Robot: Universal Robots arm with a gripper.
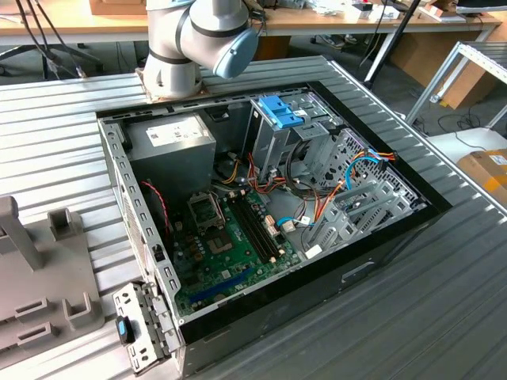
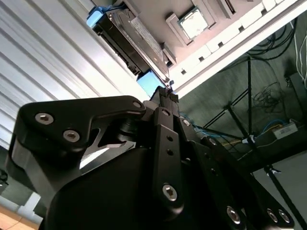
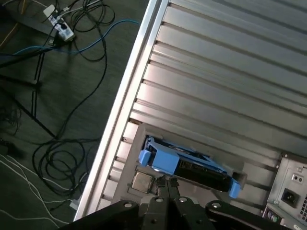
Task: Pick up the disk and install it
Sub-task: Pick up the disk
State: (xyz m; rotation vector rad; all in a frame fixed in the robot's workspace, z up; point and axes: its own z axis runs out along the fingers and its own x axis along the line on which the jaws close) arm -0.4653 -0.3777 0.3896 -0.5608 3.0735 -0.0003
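In both wrist views, gripper [image 3: 166, 181] with fingertips pressed together, nothing clamped between. Just past the tips, the disk [image 3: 192, 165]: black, blue-railed, standing on edge in a grey holder [image 3: 135, 143] on the ribbed metal table [image 3: 230, 72], close to the table edge. Tips right beside one blue tab; touching or apart, cannot tell. In the same holder, beside the disk, a small square chip [image 3: 142, 182].

From the first wrist view: floor with loose cables [image 3: 62, 158] beyond the table edge, plus a corner of a grey unit with a power socket [image 3: 290, 194].

From the second wrist view: long side of the disk seen edge-on, black gripper body in front.

From the exterior view: pale grey arm [image 1: 194, 36] at the far side of an open computer case [image 1: 372, 265]; inside, green motherboard [image 1: 230, 237], ribbed blue clip [image 1: 279, 111] atop a tall metal cage, grey labelled box [image 1: 170, 141] in the corner nearest the arm.
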